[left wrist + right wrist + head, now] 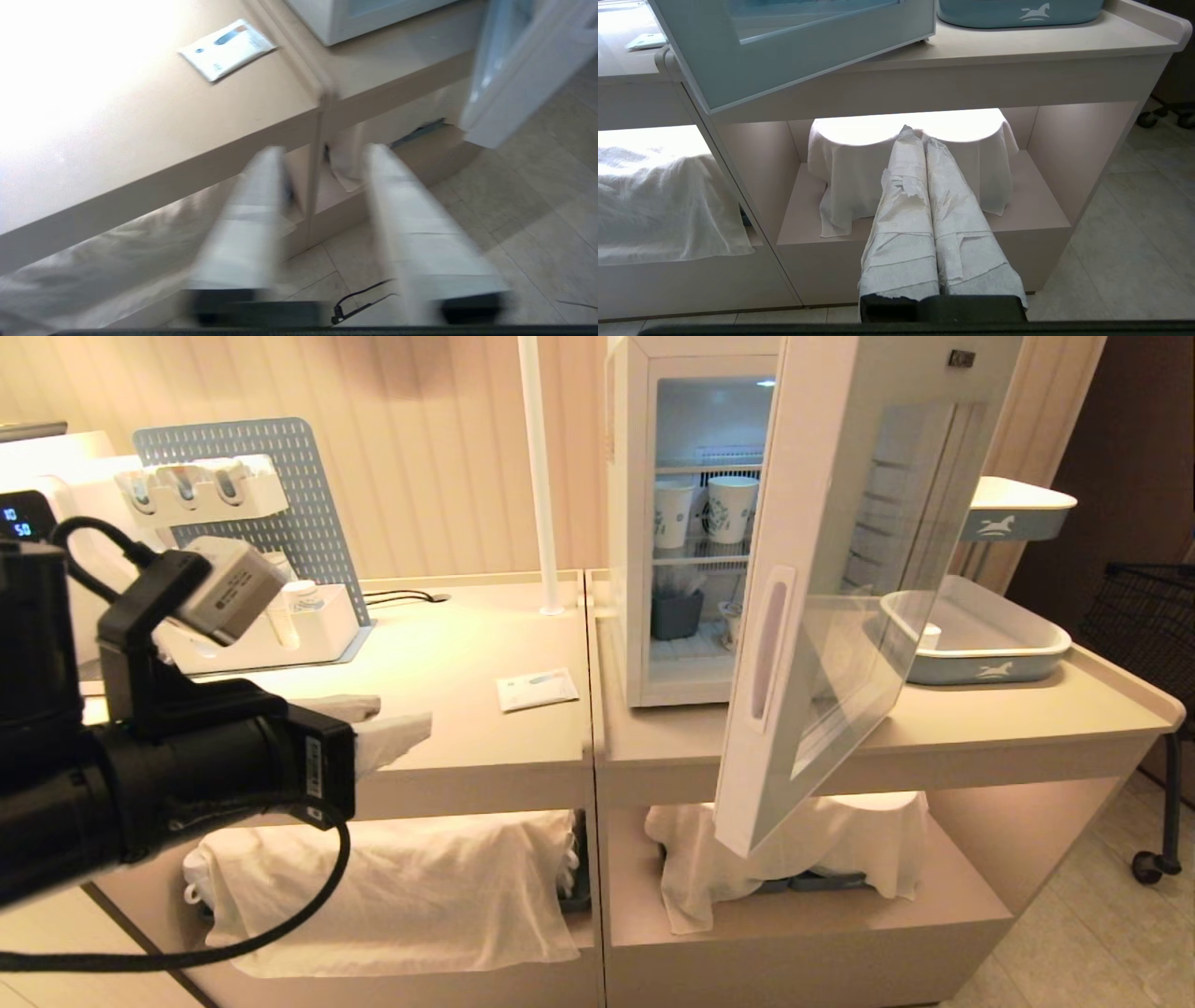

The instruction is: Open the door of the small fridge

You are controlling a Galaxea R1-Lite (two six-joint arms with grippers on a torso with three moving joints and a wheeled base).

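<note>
The small fridge point(635, 523) stands on the right counter, with patterned paper cups point(731, 509) on its wire shelf. The door point(840, 569) is swung wide open towards me, its white inner side and recessed handle point(770, 649) facing left. My left gripper point(403, 717) is open and empty, over the front edge of the left counter, well left of the door. In the left wrist view point(325, 150) the door's lower corner point(514, 70) shows off to one side. My right gripper point(917, 135) is shut and empty, low in front of the right cabinet, below the door point(784, 56). It is out of the head view.
A white packet point(537, 689) lies on the left counter. A water dispenser point(37, 513) and a pegboard organiser point(280, 495) stand at the back left. A white pole point(540, 476) rises between the counters. Blue-and-white trays point(990, 644) sit right of the fridge. White cloths point(392, 887) cover the lower shelves.
</note>
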